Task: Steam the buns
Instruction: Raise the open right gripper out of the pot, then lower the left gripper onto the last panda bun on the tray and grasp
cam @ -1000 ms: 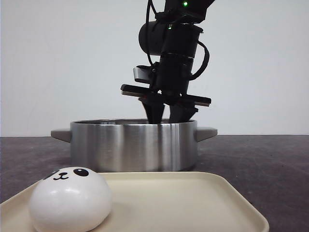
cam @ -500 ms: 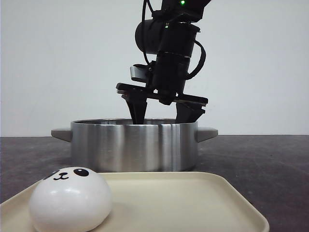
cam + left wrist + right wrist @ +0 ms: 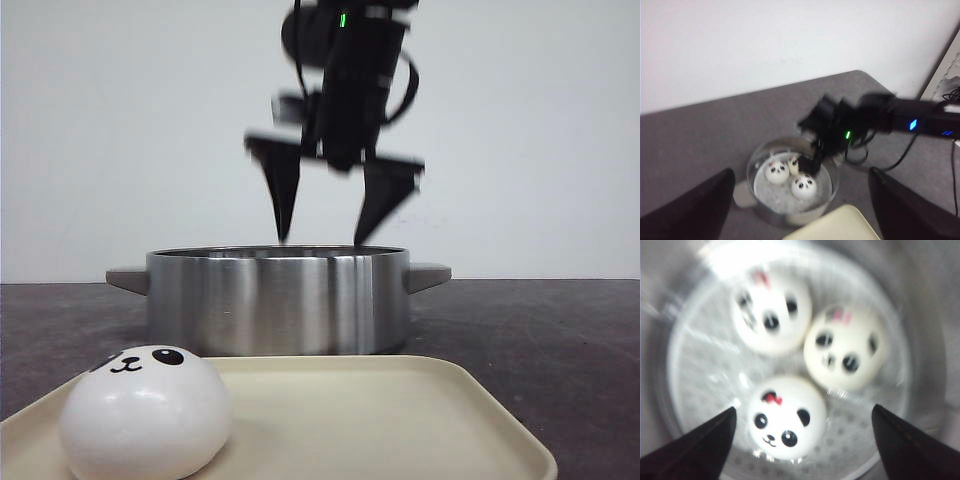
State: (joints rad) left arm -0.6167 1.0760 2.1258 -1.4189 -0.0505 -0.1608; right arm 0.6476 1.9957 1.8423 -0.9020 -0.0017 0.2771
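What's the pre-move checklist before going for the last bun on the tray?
1. Right gripper empty, jaws open: ok.
2. Right gripper above the pot rim: ok, though blurred.
3. Three buns in the pot, none stacked: ok.
4. Last bun upright on the tray, unobstructed: ok.
5. Room in the pot for a fourth: cannot tell; the three sit close together.
6. Left gripper open, away from the pot: ok.
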